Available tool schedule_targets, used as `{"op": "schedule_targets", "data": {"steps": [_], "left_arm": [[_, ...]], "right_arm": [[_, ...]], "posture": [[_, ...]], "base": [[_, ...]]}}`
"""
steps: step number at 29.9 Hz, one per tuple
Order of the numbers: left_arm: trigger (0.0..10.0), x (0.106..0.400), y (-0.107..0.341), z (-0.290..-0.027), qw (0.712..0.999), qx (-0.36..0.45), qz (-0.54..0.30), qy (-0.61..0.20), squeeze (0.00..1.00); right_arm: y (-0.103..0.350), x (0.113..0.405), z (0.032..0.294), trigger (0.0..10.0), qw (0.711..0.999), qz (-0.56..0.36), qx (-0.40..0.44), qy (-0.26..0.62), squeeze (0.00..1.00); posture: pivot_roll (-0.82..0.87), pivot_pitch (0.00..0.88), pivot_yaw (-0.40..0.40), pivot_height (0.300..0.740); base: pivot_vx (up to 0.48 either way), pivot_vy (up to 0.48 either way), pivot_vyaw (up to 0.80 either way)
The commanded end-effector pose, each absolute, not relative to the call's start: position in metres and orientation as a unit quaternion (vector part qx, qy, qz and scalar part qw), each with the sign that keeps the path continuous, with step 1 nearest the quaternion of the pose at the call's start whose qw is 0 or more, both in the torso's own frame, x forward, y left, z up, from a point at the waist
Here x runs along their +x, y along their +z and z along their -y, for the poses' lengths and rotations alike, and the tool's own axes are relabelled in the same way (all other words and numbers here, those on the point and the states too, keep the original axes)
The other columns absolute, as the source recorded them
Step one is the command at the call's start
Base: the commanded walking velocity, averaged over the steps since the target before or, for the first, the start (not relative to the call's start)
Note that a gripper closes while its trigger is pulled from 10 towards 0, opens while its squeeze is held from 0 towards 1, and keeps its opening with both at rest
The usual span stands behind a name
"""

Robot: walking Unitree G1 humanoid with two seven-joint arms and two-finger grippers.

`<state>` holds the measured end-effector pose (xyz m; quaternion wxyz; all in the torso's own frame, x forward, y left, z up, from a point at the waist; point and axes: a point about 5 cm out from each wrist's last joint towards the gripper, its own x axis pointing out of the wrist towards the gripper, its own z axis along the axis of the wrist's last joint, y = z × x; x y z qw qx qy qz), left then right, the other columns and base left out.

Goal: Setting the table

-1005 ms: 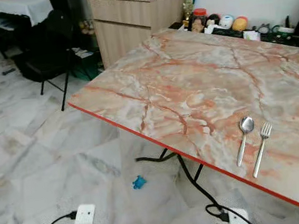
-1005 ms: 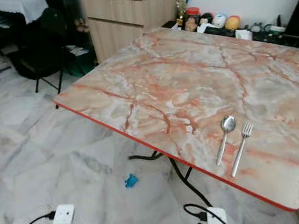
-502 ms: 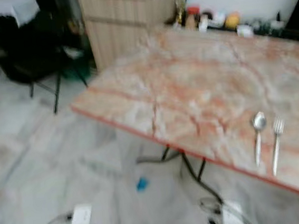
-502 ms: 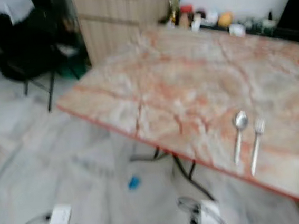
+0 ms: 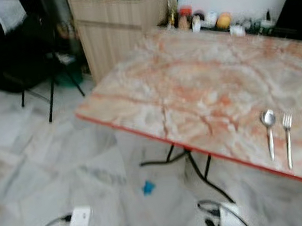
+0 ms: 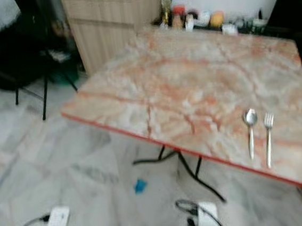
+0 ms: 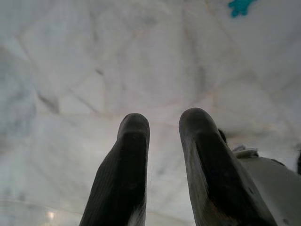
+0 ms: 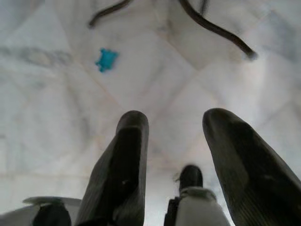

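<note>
A metal spoon (image 5: 269,131) and a fork (image 5: 288,137) lie side by side near the front right edge of the marble-patterned table (image 5: 201,81), the spoon to the left of the fork. Both arms hang low at the bottom of the eye views. The left gripper (image 7: 160,122) points at the floor tiles with a narrow gap between its fingers and nothing held. The right gripper (image 8: 174,125) also points at the floor, open and empty.
A wooden cabinet (image 5: 116,25) stands behind the table's far left corner, with a black chair (image 5: 34,65) to its left. Jars and small items (image 5: 206,21) line the far wall. A small blue object (image 5: 148,187) and black table legs (image 5: 196,164) are on the marble floor.
The whole picture has shifted: the camera has turned, so the table and cutlery sit further right in view. The spoon and fork have kept their places on the table.
</note>
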<state>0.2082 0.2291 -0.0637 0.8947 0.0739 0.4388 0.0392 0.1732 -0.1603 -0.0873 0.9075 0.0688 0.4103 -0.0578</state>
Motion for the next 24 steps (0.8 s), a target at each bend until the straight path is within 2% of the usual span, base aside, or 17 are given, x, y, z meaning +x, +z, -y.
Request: {"op": "schedule_targets", "data": {"steps": [1,5,24], "left_arm": [[10.0,0.2090,-0.0651,-0.2214,0.895,0.074,-0.440,0.027,0.00],[10.0,0.2096,-0.0648,-0.2209,0.895,0.076,-0.438,0.025,0.00],[10.0,0.2132,-0.0632,-0.2180,0.900,0.070,-0.430,0.026,0.00]], "right_arm": [[-0.0901,0.1658,0.1684,10.0,0.902,-0.418,0.069,-0.077,0.00],[-0.0901,0.1656,0.1689,10.0,0.903,-0.418,0.065,-0.076,0.00],[-0.0870,0.1711,0.1715,10.0,0.910,-0.406,0.047,-0.062,0.00]], "posture": [[0.08,0.000,0.007,0.740],[0.08,0.000,0.006,0.740],[0.08,0.000,-0.006,0.740]], "base": [[0.000,0.262,-0.76],[0.000,0.066,-0.62],[0.000,0.000,0.00]]}}
